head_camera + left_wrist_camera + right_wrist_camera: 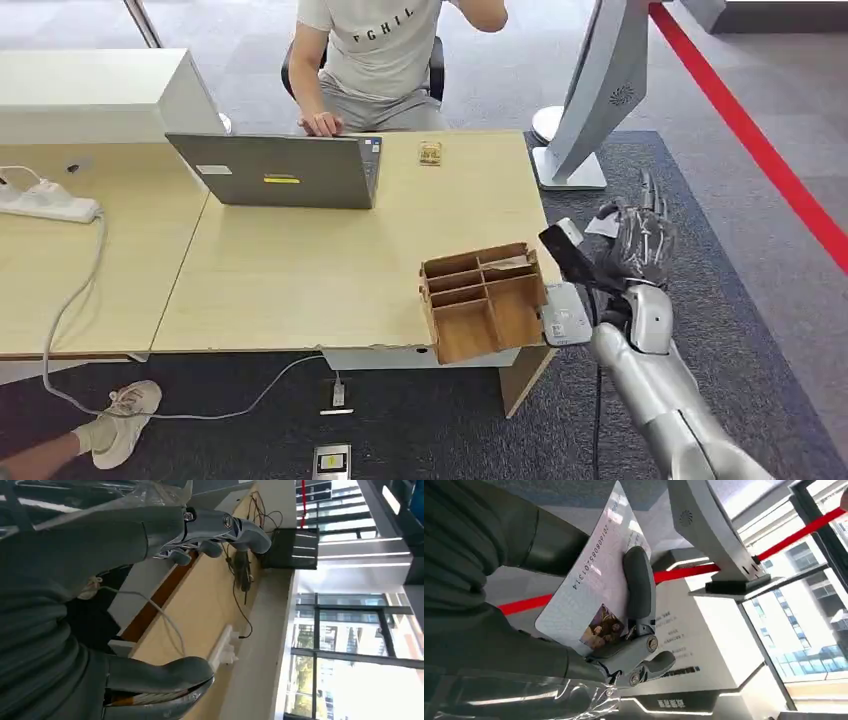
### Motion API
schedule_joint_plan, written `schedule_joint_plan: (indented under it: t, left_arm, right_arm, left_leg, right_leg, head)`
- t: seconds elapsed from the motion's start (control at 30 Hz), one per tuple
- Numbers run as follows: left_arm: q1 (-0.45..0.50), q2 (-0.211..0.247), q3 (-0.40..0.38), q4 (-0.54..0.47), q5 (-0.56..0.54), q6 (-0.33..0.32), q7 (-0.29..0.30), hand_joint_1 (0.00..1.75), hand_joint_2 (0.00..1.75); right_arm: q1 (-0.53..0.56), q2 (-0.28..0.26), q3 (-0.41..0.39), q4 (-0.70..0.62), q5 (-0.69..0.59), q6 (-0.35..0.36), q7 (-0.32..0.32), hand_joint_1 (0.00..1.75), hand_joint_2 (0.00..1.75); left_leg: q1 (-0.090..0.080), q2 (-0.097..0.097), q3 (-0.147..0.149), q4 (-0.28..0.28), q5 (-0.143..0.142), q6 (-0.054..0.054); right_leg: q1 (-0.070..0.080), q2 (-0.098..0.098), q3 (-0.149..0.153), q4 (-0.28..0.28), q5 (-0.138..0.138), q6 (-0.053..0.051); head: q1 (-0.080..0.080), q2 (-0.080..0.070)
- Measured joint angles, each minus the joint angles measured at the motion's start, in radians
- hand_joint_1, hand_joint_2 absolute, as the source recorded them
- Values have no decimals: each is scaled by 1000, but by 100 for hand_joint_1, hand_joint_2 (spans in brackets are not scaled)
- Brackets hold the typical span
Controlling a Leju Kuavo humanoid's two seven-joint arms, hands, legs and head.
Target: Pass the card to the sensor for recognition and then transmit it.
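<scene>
- Card (589, 597) is in my right hand (632, 245), pinched by thumb and fingers (640, 587); printed face and photo patch show in the right wrist view.
- That hand is raised off the right end of the counter (300, 270), just right of the wooden organiser (485, 300).
- Card sits well apart from any surface, out over the dark carpet (740, 330).
- Sensor: my guess is the small white box (566, 314) at the counter's near right corner, just below my hand. Can't confirm from here.
- Progress, as I judge it: pick-up done. Scan not yet done, card isn't on or against the box. Handover not started.
- Left to do: lower the card onto the reader, then pass it across, probably to the person (375, 60) seated at the far side.
- My left hand (150, 535) holds nothing, fingers apart, beside the counter's left part.
- Counts:
- 1 card
- 1 white box
- 1 wooden organiser, several compartments, nothing readable inside
- 1 laptop (275, 170), lid up, far centre
- 1 small item (430, 152) far on the counter, too small to name
- 1 white power strip (45, 200) at the left, cable trailing to the floor
- 1 grey-white kiosk stand (590, 100) at the far right
- 1 seated person, plus one shoe (125, 420) at the near left, owner out of frame
</scene>
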Motion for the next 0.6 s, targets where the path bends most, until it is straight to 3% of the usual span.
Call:
schedule_joint_plan:
  t: [0.23,0.6]
  left_arm:
    - [-13,0,-10,-4,-15,0,0,0,175]
    - [-15,0,-71,-6,-28,0,0,0,175]
  right_arm:
    - [-62,47,67,-31,4,8,6,175,175]
    - [-171,184,189,11,26,36,37,175,175]
  left_leg:
    - [0,0,0,0,0,0]
    - [0,0,0,0,0,0]
  right_leg:
    - [0,0,0,0,0,0]
    - [0,0,-1,1,0,0]
  head:
    - [0,0]
    - [0,0]
